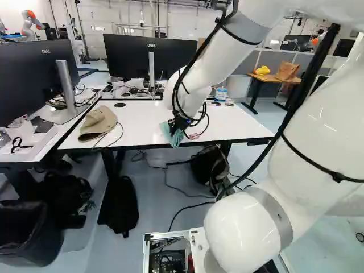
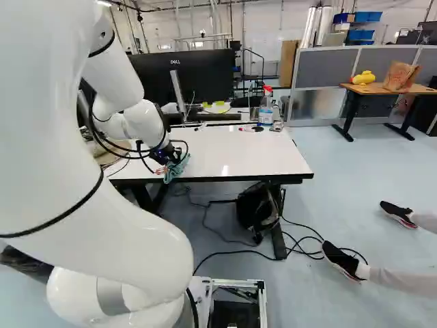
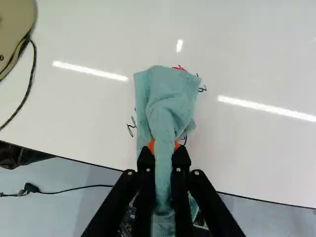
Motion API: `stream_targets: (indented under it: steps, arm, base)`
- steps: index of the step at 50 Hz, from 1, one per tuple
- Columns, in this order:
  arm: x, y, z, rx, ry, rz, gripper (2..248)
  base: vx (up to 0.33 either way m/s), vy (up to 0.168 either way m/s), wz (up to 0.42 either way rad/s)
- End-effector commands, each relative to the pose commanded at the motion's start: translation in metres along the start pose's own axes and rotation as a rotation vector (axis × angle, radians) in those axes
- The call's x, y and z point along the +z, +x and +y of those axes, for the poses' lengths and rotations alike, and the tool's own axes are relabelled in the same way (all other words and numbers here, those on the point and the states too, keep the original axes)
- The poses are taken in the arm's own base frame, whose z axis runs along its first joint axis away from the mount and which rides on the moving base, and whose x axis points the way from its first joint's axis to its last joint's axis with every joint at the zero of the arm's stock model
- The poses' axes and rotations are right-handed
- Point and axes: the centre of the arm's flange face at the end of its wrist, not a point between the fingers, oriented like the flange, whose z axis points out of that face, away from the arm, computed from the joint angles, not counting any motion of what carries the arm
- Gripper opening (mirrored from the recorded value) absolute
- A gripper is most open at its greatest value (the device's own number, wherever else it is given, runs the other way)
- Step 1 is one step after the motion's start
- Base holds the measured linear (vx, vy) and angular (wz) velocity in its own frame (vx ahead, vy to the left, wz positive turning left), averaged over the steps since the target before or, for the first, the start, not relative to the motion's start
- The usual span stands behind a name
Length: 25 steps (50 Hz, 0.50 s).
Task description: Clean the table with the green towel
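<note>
One tool [image 1: 180, 122] pinches the towel [image 3: 170, 98] near the edge, tabletop [image 3: 256, 148] either side.

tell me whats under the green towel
The white table is beneath the towel; black marks and a red mark show around the towel's edges. Whether they run on underneath is hidden by the folds.

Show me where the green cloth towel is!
In the left base view, the towel is pinched in the black gripper at the near edge of the white table, right of the tan fabric hat.
</note>
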Motion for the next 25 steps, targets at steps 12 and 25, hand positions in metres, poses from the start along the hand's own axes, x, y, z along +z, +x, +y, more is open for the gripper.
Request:
stream_targets:
  steps: [12, 25]
  arm:
    - [0.0, 0.0, 0.0, 0.0, 0.0, 0.0, 42]
    - [0.004, 0.0079, 0.0089, 0.02, -0.011, 0.0, 42]
  base:
    - [0.0, 0.0, 0.0]
    - [0.0, 0.0, 0.0]
